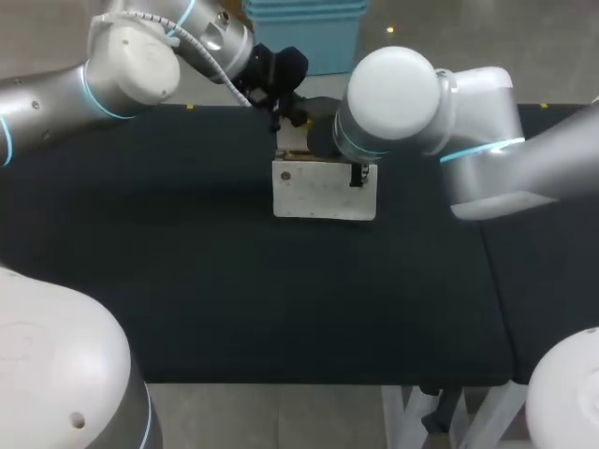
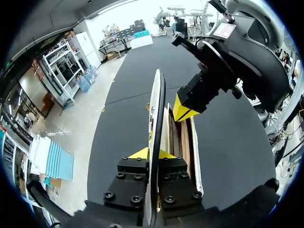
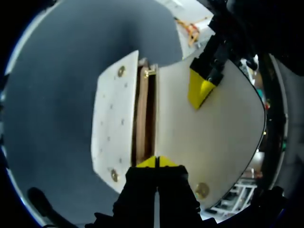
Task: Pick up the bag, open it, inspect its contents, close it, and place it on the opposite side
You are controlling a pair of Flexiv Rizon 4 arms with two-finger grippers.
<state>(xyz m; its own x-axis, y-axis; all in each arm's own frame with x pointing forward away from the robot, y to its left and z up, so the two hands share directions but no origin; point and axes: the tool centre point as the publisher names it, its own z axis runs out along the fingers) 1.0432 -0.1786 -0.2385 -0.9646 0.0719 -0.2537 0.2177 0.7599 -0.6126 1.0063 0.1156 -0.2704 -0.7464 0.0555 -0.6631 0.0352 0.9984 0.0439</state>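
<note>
Left gripper is clamped tight on the thin raised flap of the white bag, flap edge running between its yellow tips. Right gripper has its tips pinched close on the bag wall at the open mouth, brown compartments showing beside it. Bag stands upright on the black tabletop, mid-width, near the far edge.

The bag stands at the desk's far middle, left gripper on its rear-left edge, right gripper at its right end.
</note>
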